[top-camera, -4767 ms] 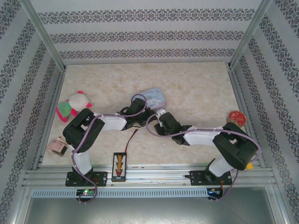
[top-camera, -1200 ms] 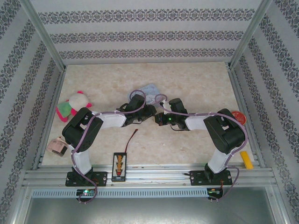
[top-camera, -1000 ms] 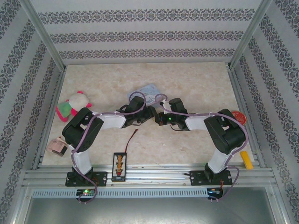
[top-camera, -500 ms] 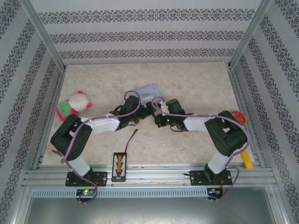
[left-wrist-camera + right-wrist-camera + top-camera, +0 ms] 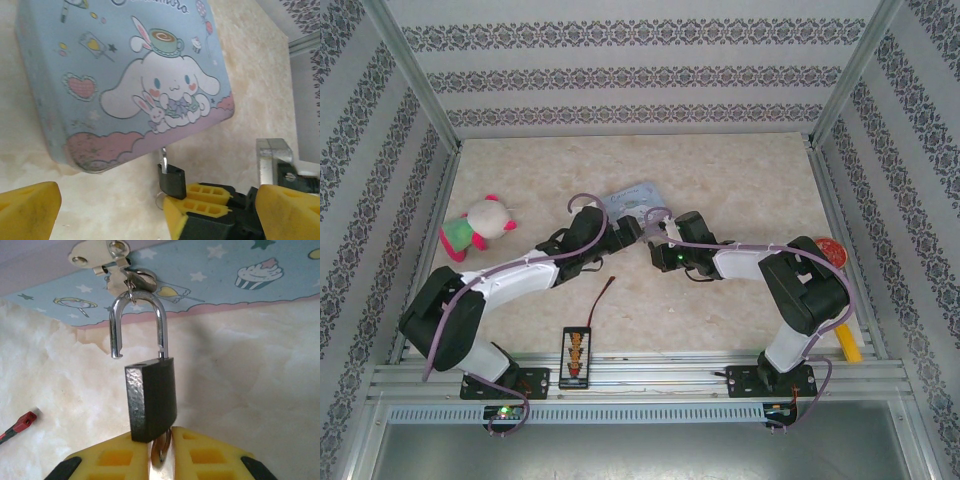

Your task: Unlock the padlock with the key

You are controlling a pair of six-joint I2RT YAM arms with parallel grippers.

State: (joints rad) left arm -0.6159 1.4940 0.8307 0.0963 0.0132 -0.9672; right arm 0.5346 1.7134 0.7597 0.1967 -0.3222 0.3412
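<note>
Showing from the right wrist, the padlock (image 5: pixel 150 400) shackle stands sprung (left tool (image 5: pixel 157 197) gaping; right tool (image 5: pixel 161 437) unclear).

A: How many arms does the top view hold?
B: Two, the left arm (image 5: pixel 510 282) and the right arm (image 5: pixel 750 262), each ending in one gripper: the left gripper (image 5: pixel 157 200) and the right gripper (image 5: pixel 161 452).
A: Yellow fingers (image 5: pixel 25 210)?
B: Two on each, four in all.
A: And the loose things?
B: One padlock (image 5: pixel 150 400). One light-blue tin (image 5: pixel 635 197) at upper centre. One plush toy (image 5: pixel 475 225) at the left. One black strip (image 5: pixel 576 355) at the bottom, one red-tipped wire (image 5: pixel 605 294) just above it, one red round thing (image 5: pixel 826 249) at the right edge, one yellow piece (image 5: pixel 848 345) at lower right.
A: Keys?
B: A silvery key head sits between the fingers at the bottom of the right wrist view; one seems to show, though the count is unsure.
</note>
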